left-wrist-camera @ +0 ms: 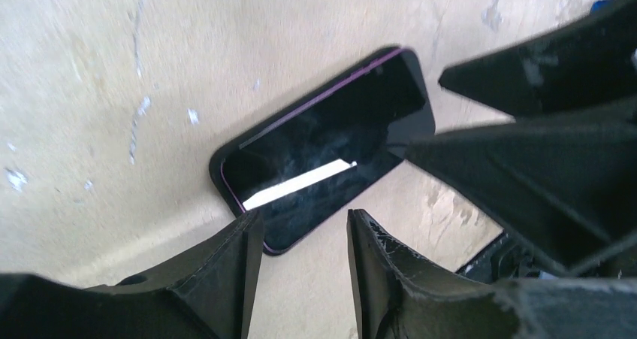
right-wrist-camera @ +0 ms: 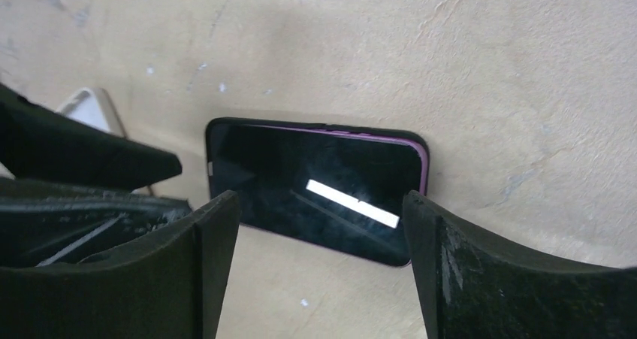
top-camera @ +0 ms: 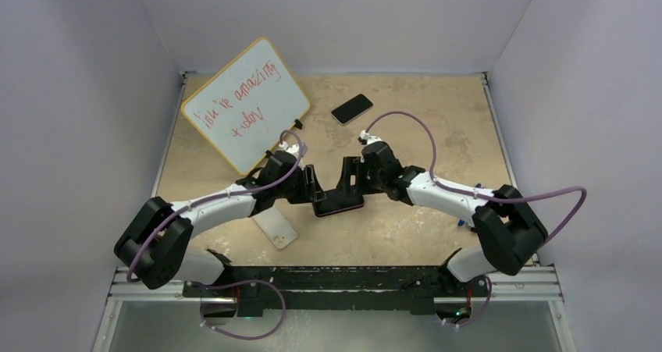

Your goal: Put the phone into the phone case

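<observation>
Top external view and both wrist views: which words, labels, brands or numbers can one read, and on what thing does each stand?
"you're amazing today": red handwriting in two slanted lines on the whiteboard; the first word is unclear.
near phone: no text, only a white reflection on its dark screen.
far phone: too small to show any text.
</observation>
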